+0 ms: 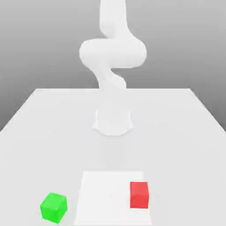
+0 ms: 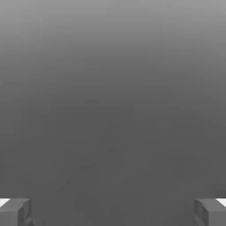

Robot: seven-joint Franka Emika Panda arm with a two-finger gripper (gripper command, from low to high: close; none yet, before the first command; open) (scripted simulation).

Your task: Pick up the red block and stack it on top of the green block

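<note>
The red block [image 1: 139, 194] rests on the near part of the table, on the exterior view's right. The green block [image 1: 53, 207] lies apart from it, toward the exterior view's left and a little nearer the front edge. Both blocks sit flat on the table with nothing touching them. In the hand view my gripper [image 2: 113, 212] is open: its two grey fingertips [image 2: 15, 211] stand far apart with nothing between them, facing a plain grey background. The white arm [image 1: 112, 53] rises from its base [image 1: 113, 121] at the table's middle, well behind both blocks.
A paler square patch [image 1: 110, 196] marks the table top under the red block and reaches toward the green one. The off-white table [image 1: 176, 132] spreads wide on both sides of the arm's base.
</note>
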